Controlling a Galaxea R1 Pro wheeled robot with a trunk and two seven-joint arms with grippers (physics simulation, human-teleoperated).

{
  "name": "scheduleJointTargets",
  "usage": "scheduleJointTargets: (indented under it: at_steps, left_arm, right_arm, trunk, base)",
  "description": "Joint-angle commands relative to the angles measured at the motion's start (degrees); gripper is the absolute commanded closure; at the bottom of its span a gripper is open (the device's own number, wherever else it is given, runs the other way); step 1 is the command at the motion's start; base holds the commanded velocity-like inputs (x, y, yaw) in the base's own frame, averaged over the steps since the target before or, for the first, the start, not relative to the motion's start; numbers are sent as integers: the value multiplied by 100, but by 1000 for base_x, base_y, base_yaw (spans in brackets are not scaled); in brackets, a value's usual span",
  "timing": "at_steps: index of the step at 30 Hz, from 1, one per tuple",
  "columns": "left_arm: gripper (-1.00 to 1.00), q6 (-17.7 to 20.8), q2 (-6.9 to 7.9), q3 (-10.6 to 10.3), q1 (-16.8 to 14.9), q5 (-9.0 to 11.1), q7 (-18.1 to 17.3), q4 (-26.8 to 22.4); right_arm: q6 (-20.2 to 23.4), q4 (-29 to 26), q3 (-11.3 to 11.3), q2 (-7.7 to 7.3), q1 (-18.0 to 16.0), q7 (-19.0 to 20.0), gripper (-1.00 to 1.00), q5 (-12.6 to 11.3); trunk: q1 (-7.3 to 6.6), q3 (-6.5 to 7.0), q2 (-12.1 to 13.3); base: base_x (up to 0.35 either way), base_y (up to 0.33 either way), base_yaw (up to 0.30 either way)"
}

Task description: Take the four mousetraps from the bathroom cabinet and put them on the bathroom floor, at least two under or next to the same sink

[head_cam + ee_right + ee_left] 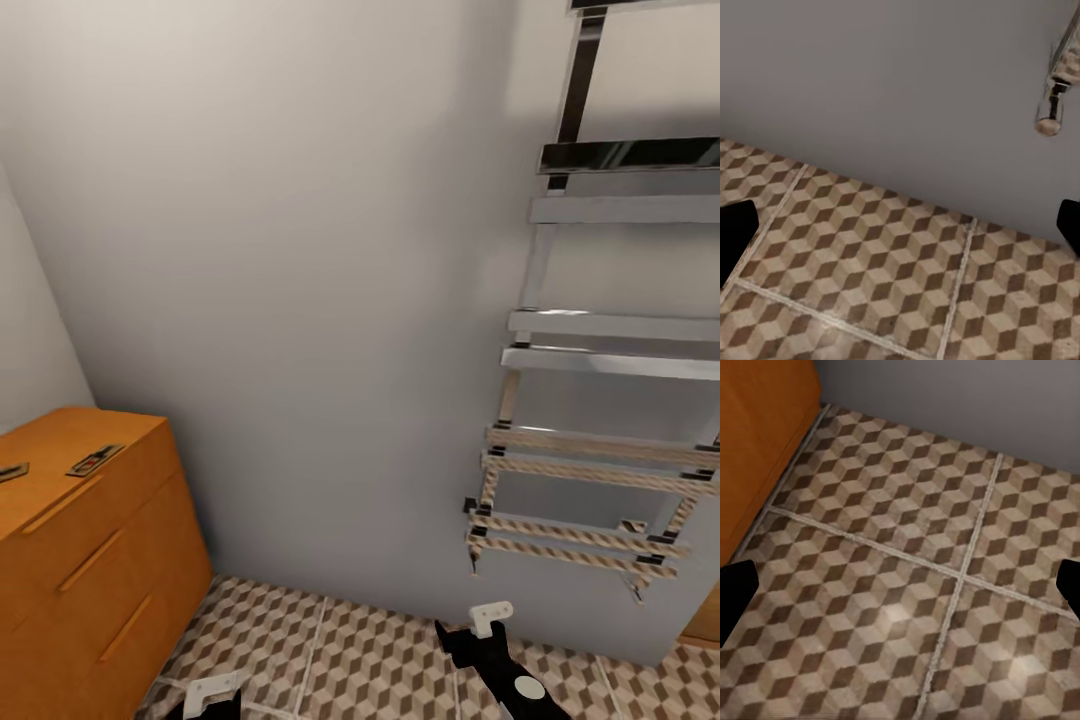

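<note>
The robot faces a corner of the bathroom, with the cabinet low at the head view's left and 2 mousetraps on its flat top: 1 mousetrap lies near the front edge and a second mousetrap is cut by the picture's border. I count 2 traps here of the 4 the task wants, 3 slot handles on the cabinet front, 1 chrome towel rail on the wall, and 0 traps on the bathroom floor, so the job looks barely begun. The left gripper hangs low over the tiles just beside the cabinet's foot; in the left wrist view its 2 dark fingertips sit at opposite borders with bare tile between, so it is spread and holds nothing. The right gripper hangs near the wall below the rail, likewise spread and empty in its own wrist view, with a fingertip at each side. To do the next step well, I would raise the left arm above the cabinet top, come down over the nearer trap with the fingers across its short sides, and pinch the board's edges rather than the spring bar, since a flat board on a smooth top gives little purchase. No sink is visible from here.
</note>
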Motion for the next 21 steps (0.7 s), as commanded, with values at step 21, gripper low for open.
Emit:
scheduleJointTargets:
  at_steps: [21]
  left_arm:
    - [-100, -23, -9, 19, -5, -6, 3, 58]
  right_arm:
    - [-18, 3, -4, -1, -3, 1, -100, 44]
  trunk:
    - [0, -6, -3]
  base:
    - [0, -169, 276]
